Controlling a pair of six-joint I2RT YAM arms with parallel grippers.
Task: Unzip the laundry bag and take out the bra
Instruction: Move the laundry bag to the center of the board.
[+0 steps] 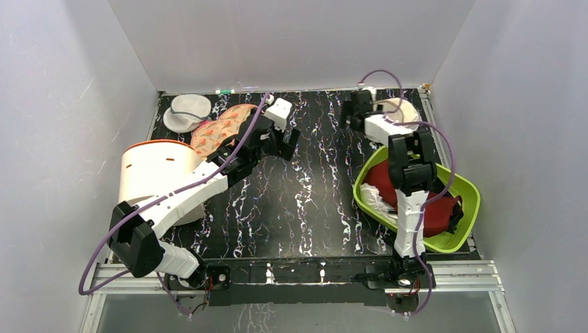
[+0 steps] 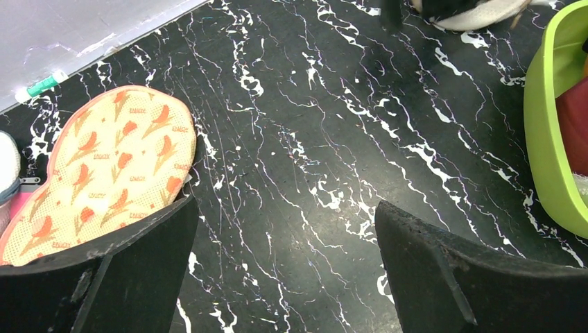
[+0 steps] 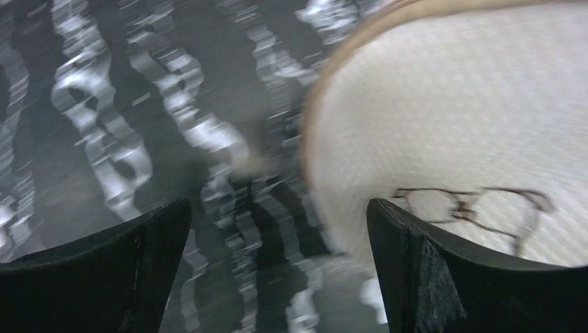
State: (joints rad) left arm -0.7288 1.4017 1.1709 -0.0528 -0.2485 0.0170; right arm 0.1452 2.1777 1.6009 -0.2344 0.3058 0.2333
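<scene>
Arms are both reaching toward the back of the table (image 1: 305,194) in the top external view. The right gripper (image 1: 355,111) is hanging just beside the laundry bag (image 1: 408,111), which is lying at the back right corner, probably so that it can get at the rim where the zip runs. The left gripper (image 1: 286,144) is hovering mid-table near a patterned pad (image 1: 225,128), apparently waiting to help. A green basin (image 1: 464,191) is holding maroon garments (image 1: 388,177) at the right, close in front of the bag.

Looking through the left wrist view, the left gripper (image 2: 284,229) is standing wide with nothing between its jaws, only bare table below. The patterned pad (image 2: 111,166) is lying to one side, the green basin (image 2: 548,139) to the other.

Looking through the right wrist view, which is blurred, the right gripper (image 3: 277,215) is also gaping wide and holding nothing. The laundry bag (image 3: 471,118) is filling one side, its tan edge falling between the jaws. A thin dark mark is showing through the mesh. The bra is not showing anywhere, so it is most likely sitting inside the bag, and the unzipping is not yet begun.
</scene>
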